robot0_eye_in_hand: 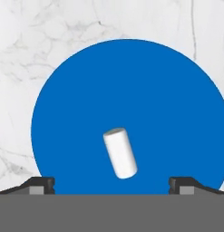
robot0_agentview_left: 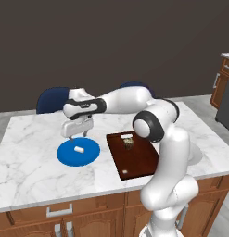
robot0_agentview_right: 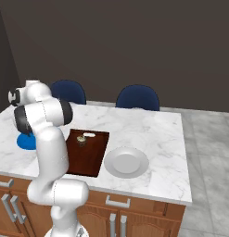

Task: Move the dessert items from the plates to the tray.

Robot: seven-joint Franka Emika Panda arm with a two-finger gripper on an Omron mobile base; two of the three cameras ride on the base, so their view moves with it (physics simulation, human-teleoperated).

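A small white marshmallow-like cylinder (robot0_eye_in_hand: 120,152) lies on its side near the middle of the bright blue plate (robot0_eye_in_hand: 131,90), also seen on the counter's left (robot0_agentview_left: 79,149). My gripper (robot0_agentview_left: 77,136) hovers just above that plate (robot0_agentview_left: 65,155), open, with nothing between its fingertips (robot0_eye_in_hand: 41,185); the cylinder sits below the gap. A tiny brown cupcake (robot0_agentview_left: 128,142) stands at the far end of the dark wooden tray (robot0_agentview_left: 139,162), seen too from the right (robot0_agentview_right: 81,140). The pale plate (robot0_agentview_right: 126,162) right of the tray (robot0_agentview_right: 90,159) holds nothing.
The marble counter (robot0_agentview_left: 37,139) has wooden cabinets below its front edge. Two blue chairs (robot0_agentview_right: 137,97) (robot0_agentview_right: 67,91) stand behind it. My own arm (robot0_agentview_left: 167,152) rises close to the tray's right side and hides most of the pale plate in the left base view.
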